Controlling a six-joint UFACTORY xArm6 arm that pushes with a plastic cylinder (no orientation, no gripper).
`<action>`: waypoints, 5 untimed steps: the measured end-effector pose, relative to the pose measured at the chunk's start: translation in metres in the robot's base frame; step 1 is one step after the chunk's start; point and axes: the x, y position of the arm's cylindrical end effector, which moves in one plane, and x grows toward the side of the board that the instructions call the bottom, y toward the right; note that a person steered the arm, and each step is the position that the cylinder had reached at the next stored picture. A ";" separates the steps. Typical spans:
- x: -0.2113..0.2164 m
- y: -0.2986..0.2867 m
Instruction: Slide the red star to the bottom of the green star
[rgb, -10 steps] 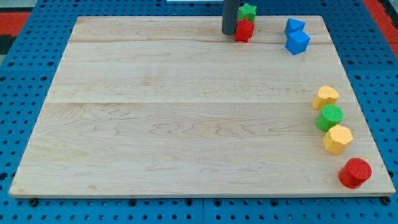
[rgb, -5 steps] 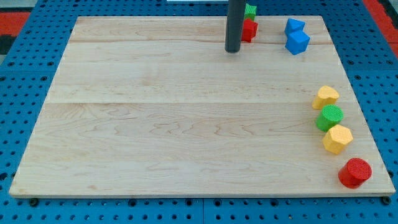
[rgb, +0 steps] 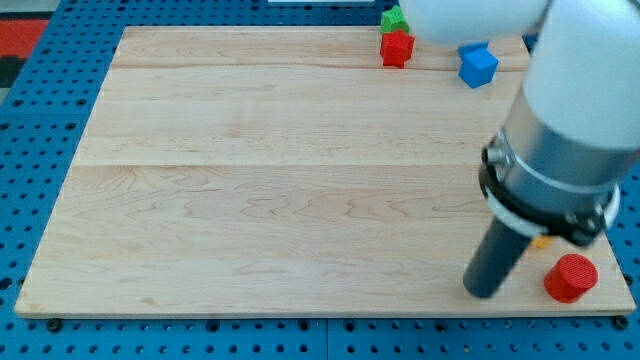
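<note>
**A:** ok so where's the red star (rgb: 397, 47) sitting right now?

**B:** Up at the view's top edge of the wooden board (rgb: 250, 180), a bit right of centre. It's directly below the green star (rgb: 393, 18) and touching it. The green one is half cut off by the arm's pale body (rgb: 470, 20), so only its left part shows.

**A:** and the rod?

**B:** Way down at the view's bottom right. The big grey-and-white arm housing (rgb: 565, 140) fills that corner, and the dark rod (rgb: 497, 258) pokes out of it at a slant. my tip (rgb: 482, 292) is on the board just left of the red cylinder (rgb: 571, 277), not touching it as far as I can see. Well apart from both stars.

**A:** pincer open or closed?

**B:** There's no pincer on this thing, just the bare rod, so nothing to be apart or together.

**A:** anything else visible?

**B:** A blue cube (rgb: 478, 65) to the right of the red star, near the top edge. There's also a sliver of yellow (rgb: 541, 241) peeking out under the housing, can't tell the shape. The blue pegboard (rgb: 40, 120) surrounds the board.
</note>
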 end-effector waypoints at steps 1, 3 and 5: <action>0.000 -0.004; -0.026 -0.046; -0.163 -0.120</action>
